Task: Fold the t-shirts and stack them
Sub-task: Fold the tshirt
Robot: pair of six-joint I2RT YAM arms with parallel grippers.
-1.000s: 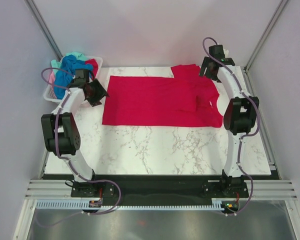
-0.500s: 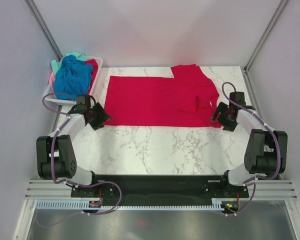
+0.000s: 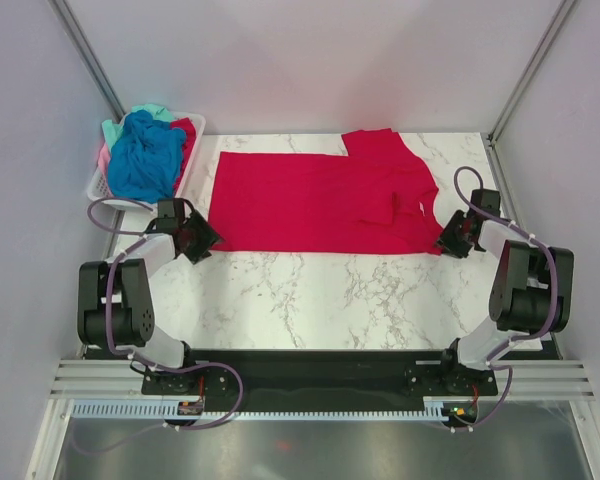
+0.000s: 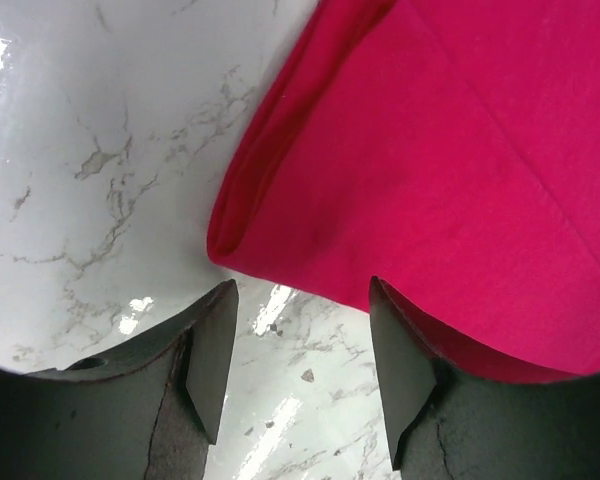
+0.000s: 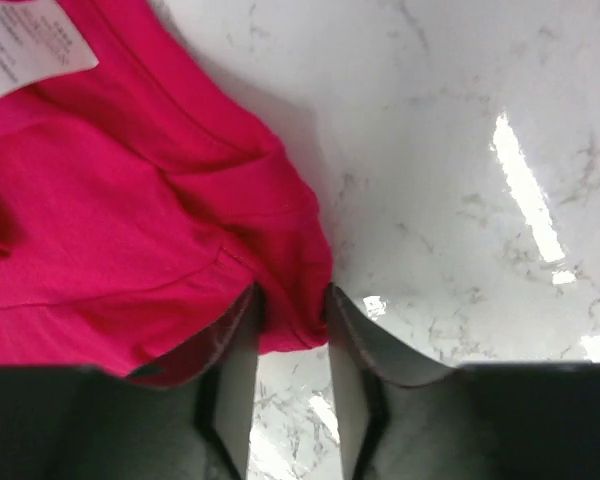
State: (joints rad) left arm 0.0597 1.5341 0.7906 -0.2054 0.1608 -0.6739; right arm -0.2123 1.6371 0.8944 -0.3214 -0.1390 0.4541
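A crimson t-shirt lies spread flat across the far half of the marble table. My left gripper hovers at its near-left corner, open. In the left wrist view the folded corner sits just ahead of the fingertips, with bare marble between them. My right gripper is at the near-right corner. Its fingers are still closing, with a fold of the shirt's edge between their tips. More t-shirts are heaped in the basket: blue, teal, red.
The white slatted basket stands at the table's back left corner, just behind my left arm. A white care label shows on the shirt near the right gripper. Bare marble stretches between the shirt and the arm bases.
Both grippers came from farther back along the shirt down to its near corners. The right gripper's jaws have narrowed around the cloth edge. The left gripper has stayed open.
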